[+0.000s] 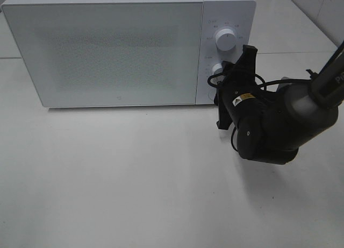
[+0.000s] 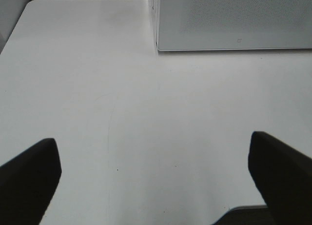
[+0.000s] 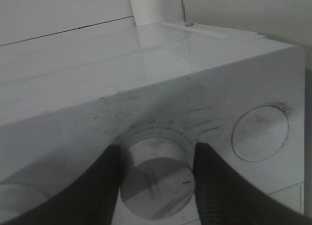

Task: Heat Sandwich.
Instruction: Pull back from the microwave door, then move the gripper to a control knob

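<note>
The sandwich is out of view in every frame. The white microwave [image 1: 107, 49] stands at the back of the table with its door shut. My right gripper [image 1: 222, 76] reaches in from the right and is turned on its side against the control panel. In the right wrist view its two dark fingers [image 3: 214, 186] press on either side of the lower knob [image 3: 156, 178], so the right gripper [image 3: 155, 181] is shut on that knob. My left gripper [image 2: 156, 186] hangs open over bare white table, nothing between its fingers; it does not show in the exterior high view.
An upper knob [image 1: 224, 38] sits above the gripped one. Another round control [image 3: 260, 133] shows beside the gripped knob. White table [image 1: 134, 178] stretches in front of the microwave, and the microwave's front corner [image 2: 158, 44] lies ahead of the left gripper.
</note>
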Controlling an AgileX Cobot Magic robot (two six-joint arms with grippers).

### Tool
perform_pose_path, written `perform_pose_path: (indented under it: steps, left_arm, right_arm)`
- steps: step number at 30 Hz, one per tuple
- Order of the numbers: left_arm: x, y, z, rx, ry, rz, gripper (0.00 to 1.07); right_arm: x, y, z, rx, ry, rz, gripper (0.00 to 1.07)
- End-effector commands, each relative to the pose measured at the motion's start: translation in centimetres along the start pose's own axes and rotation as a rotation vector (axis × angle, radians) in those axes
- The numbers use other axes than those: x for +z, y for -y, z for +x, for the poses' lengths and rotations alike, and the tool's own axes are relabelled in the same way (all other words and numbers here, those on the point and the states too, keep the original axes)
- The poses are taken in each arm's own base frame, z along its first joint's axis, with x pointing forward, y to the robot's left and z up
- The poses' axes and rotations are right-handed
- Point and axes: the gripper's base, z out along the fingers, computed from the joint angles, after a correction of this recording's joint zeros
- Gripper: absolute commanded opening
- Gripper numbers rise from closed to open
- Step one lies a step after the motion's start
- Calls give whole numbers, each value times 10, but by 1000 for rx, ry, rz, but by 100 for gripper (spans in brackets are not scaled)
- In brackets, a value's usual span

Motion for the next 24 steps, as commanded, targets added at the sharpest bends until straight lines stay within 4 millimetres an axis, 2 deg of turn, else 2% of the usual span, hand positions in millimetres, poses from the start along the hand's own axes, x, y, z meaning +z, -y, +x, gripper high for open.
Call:
perform_pose_path:
  steps: [1, 7, 15, 24]
  left_arm:
    - [-3, 0, 1, -2, 32, 3, 98]
    - [-3, 0, 1, -2, 32, 3, 98]
    - [-3, 0, 1, -2, 32, 3, 98]
    - [-3, 0, 1, -2, 32, 3, 98]
  right_arm:
    - [1, -18, -1, 89, 18, -157, 3]
    - [1, -17, -1, 128, 15, -157, 4]
    - [1, -18, 1, 78, 1, -156, 5]
    - [1, -17, 1, 50, 0, -154, 19]
